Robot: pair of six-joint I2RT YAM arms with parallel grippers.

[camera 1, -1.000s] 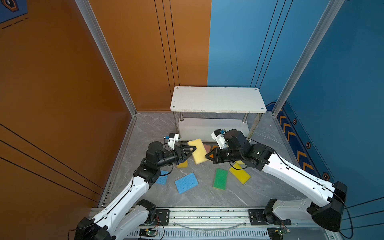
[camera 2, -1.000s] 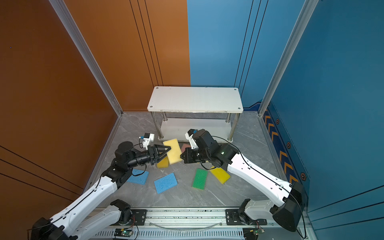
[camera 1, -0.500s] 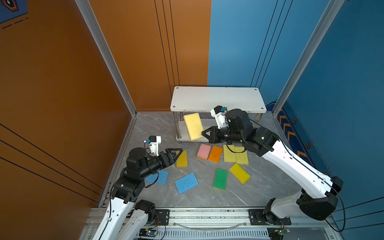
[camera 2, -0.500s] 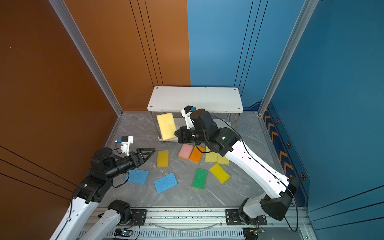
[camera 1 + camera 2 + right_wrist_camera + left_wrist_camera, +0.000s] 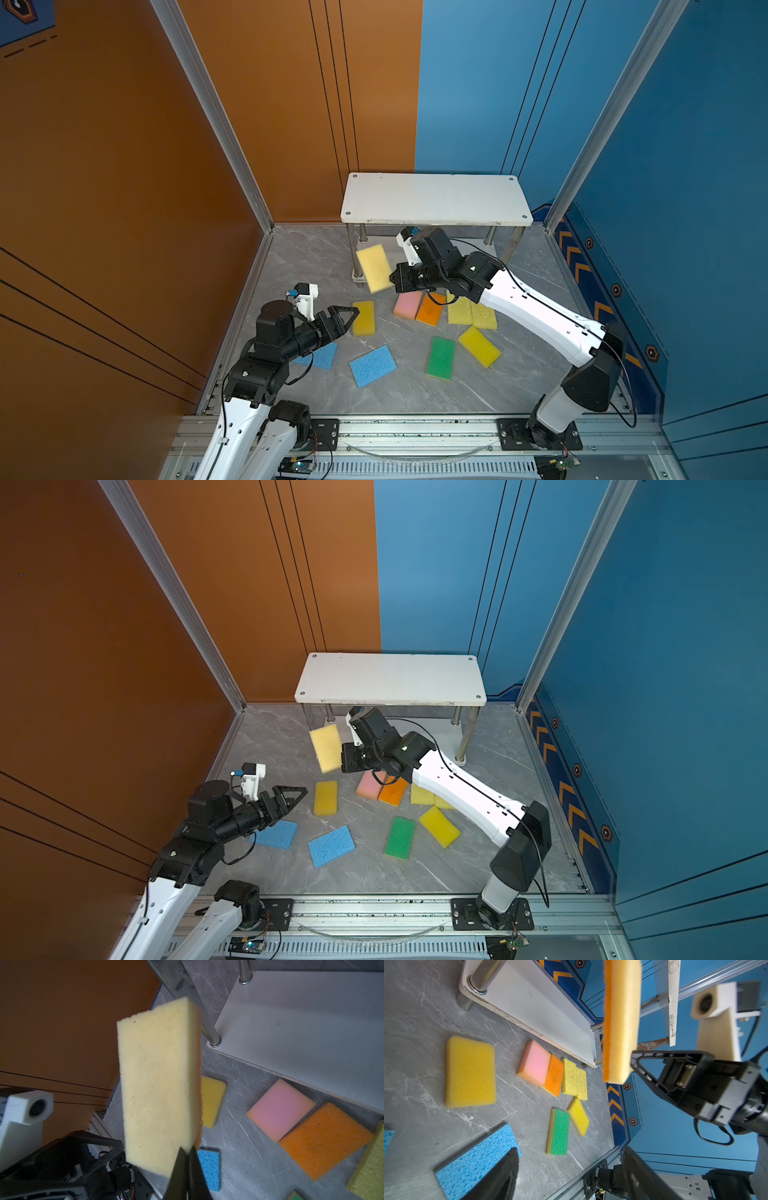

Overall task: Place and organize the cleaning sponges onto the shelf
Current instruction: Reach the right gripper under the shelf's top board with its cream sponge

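Right end effector (image 5: 394,279): jaws pinched tight on a corner of the pale yellow sponge (image 5: 374,268). The sponge is held on edge, tilted and clear of the surface (image 5: 299,266). It hangs just in front of the left end of the shelf (image 5: 436,199). A thin orange layer along 1 face shows in the left wrist view.

Left end effector (image 5: 352,318): jaws wide, nothing between them. It sits toward the left edge of the surface. In the top left view its upper tip overlaps the edge of the deep yellow sponge (image 5: 363,318); the top right view shows a gap between them.

Shelf: stands at the far edge of the surface, nearer the far right corner. White top board above, white lower board (image 5: 311,1022) close to the surface.

9 sponges lie flat on the surface:
- Deep yellow sponge: left of centre.
- Pink sponge (image 5: 409,304) and orange sponge (image 5: 430,309): touching, just in front of the shelf, partly under the right arm.
- Coarse yellow sponge A (image 5: 459,311) and coarse yellow sponge B (image 5: 484,319): side by side, right of the orange sponge.
- Bright yellow sponge (image 5: 480,346) and green sponge (image 5: 441,357): near each other, closer to the near edge.
- Blue sponge A (image 5: 372,365): near edge, centre.
- Blue sponge B (image 5: 321,356): partly hidden under the left arm.
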